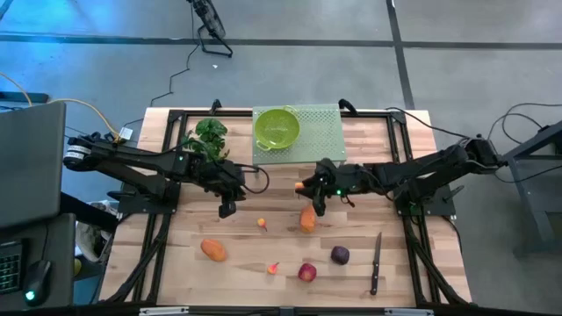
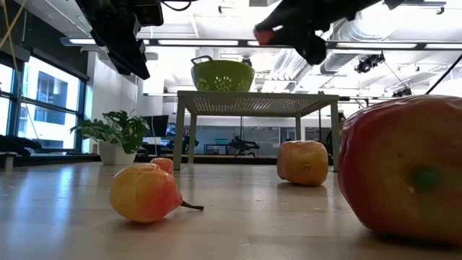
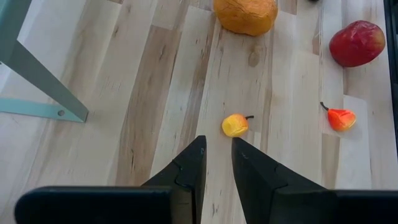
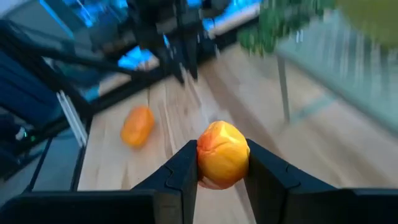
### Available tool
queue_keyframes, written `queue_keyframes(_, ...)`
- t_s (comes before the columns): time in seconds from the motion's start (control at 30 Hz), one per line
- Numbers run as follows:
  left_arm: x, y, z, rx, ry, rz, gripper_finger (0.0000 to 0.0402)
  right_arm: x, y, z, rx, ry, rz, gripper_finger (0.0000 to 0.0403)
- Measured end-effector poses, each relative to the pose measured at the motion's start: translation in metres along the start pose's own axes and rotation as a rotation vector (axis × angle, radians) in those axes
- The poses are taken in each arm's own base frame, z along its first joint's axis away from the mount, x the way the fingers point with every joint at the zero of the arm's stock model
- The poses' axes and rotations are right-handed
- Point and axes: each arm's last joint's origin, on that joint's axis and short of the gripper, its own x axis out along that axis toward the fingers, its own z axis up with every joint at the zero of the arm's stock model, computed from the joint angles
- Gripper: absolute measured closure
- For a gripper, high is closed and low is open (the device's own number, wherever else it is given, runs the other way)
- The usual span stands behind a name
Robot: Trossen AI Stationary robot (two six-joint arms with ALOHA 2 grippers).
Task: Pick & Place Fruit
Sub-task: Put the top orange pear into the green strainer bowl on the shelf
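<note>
While waiting above the bare wood at about 9 o'clock from the table's centre, left gripper [image 1: 226,208] hangs off the surface, fingers [image 3: 189,168] drawn near each other with only a slim gap and nothing between them. Small yellow fruit [image 3: 234,125] lies on the boards just ahead of those tips. Leafy plant [image 1: 209,137] stands at 11 o'clock, beside the mesh rack [image 1: 320,132] at 12 o'clock that carries the green colander [image 1: 277,127].

Along the front of the table, from 8 o'clock round to 5: oblong orange fruit [image 1: 212,250], a tiny orange-red bit [image 1: 273,268] (stem showing in the left wrist view), red apple [image 1: 306,272], dark purple plum [image 1: 340,255]. Knife [image 1: 376,262] lies at 4 o'clock, well apart from the plum.

Near centre, a second orange fruit [image 1: 307,219] rests on the wood at 6 o'clock, just below the right arm's reach. Right gripper [image 1: 307,186], raised clear of the table at roughly 1 o'clock from centre, clamps a rounded orange-red fruit [image 4: 222,154] between both fingers [image 4: 184,169]; low view shows that piece held high, about level with the colander.
</note>
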Motion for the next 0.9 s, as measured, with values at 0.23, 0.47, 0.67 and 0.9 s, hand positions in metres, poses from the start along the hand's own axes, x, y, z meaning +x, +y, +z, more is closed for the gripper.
queue_keyframes(0.23,0.000,0.000,0.000,0.000,0.000,0.000,0.0327,0.002,-0.011,0.026,-0.067,-0.190,0.013,0.0301)
queue_keyframes(0.47,0.000,0.000,0.000,0.000,0.000,0.000,0.0327,-0.001,-0.023,0.049,-0.170,-0.375,-0.029,0.0300)
queue_keyframes(0.67,0.000,0.000,0.000,0.000,0.000,0.000,0.0327,-0.005,-0.036,0.065,-0.247,-0.484,-0.078,0.0300)
queue_keyframes(0.9,0.000,0.000,0.000,0.000,-0.001,0.000,0.0327,-0.009,-0.049,0.078,-0.325,-0.575,-0.138,0.0300)
